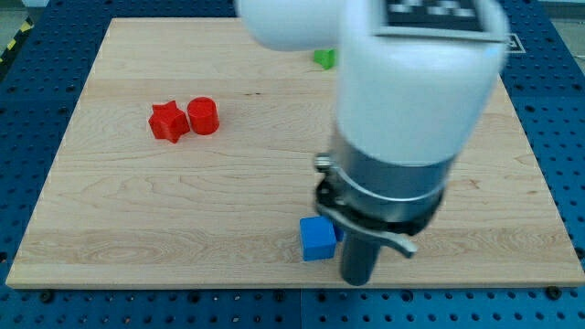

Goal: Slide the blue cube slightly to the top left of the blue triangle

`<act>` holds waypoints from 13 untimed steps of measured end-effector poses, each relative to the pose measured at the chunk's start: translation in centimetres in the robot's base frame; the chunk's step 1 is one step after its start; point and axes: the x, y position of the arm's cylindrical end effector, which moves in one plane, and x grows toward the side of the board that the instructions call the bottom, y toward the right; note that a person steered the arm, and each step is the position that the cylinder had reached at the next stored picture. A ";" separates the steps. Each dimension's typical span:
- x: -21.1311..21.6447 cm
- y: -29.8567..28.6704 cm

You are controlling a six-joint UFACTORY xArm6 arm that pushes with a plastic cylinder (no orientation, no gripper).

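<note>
Nearest, lower centre-right of the frame: my tip (pixel 357 279), the blunt dark end of a rod carrying no tool, so nothing is clasped or released; it rests on the desk just right of the blue cube (pixel 317 238).

Blue cube: matte, hard-edged, seemingly plastic. Judged light, rigid and free-sliding on smooth wood; best pushed square on a flat face, since an off-centre shove would likely spin it.

Blue triangle: a sliver of blue just behind the cube's right side may be it; mostly hidden by the arm.

Desk (pixel 137 219): pale, fine-grained wooden board.

Left of centre: red star-like block (pixel 168 122) touching red cylinder (pixel 203 116).

Far, top centre: green block (pixel 323 58), shape unclear.
</note>
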 end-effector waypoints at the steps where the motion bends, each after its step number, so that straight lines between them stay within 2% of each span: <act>1: -0.1 0.7; 3: -2.1 -3.4; 5: -2.6 -4.1; 8: -0.5 -7.8; 13: -3.2 -8.4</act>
